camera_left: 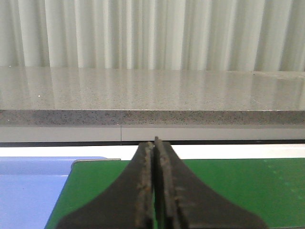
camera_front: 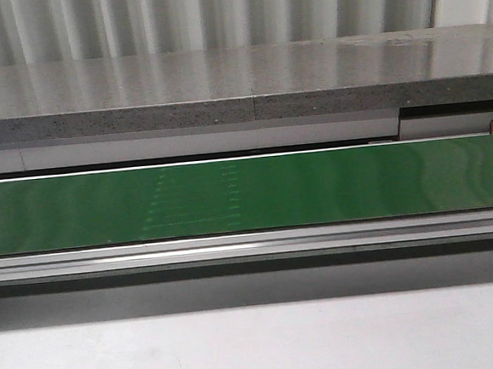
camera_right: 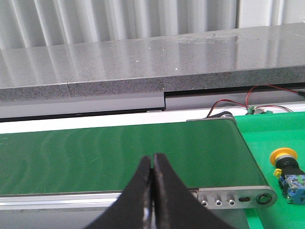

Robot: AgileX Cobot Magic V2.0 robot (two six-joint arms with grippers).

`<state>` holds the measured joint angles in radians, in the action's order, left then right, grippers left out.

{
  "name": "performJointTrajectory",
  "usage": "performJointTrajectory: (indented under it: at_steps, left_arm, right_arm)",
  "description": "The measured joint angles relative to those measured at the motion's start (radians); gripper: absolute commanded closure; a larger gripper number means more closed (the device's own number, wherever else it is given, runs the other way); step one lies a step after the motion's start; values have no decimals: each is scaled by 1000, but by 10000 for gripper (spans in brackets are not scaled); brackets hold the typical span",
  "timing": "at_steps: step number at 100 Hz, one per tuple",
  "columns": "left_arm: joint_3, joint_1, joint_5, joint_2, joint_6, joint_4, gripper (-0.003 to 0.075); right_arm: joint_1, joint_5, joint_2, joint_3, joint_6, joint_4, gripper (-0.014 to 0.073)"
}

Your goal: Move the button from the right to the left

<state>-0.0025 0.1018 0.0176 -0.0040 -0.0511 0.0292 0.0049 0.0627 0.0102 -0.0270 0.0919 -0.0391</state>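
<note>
The button (camera_right: 287,173), with a yellow cap and a blue body, lies on a bright green surface (camera_right: 271,133) past the right end of the dark green conveyor belt (camera_right: 119,150). It shows only in the right wrist view. My right gripper (camera_right: 153,156) is shut and empty over the belt's near edge, well left of the button. My left gripper (camera_left: 154,141) is shut and empty above the belt's left end (camera_left: 95,181). Neither gripper shows in the front view, where the belt (camera_front: 247,195) runs bare across the picture.
A blue surface (camera_left: 28,191) lies beyond the belt's left end. A grey stone counter (camera_front: 238,82) runs behind the belt. Red and black wires (camera_right: 248,98) hang under it at the right. The belt's metal end bracket (camera_right: 236,198) sits beside the button.
</note>
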Motion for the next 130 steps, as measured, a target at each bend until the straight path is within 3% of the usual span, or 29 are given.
performJointTrajectory:
  at_steps: [92,108,130]
  left_arm:
    - [0,0,0,0,0,0,740]
    - [0,0,0,0,0,0,740]
    - [0,0,0,0,0,0,740]
  right_arm:
    - [0,-23,0,8,0,-6,661]
    - [0,115,-12,141,0,-62,661]
    - [0,464,-207,435,0,-74,661]
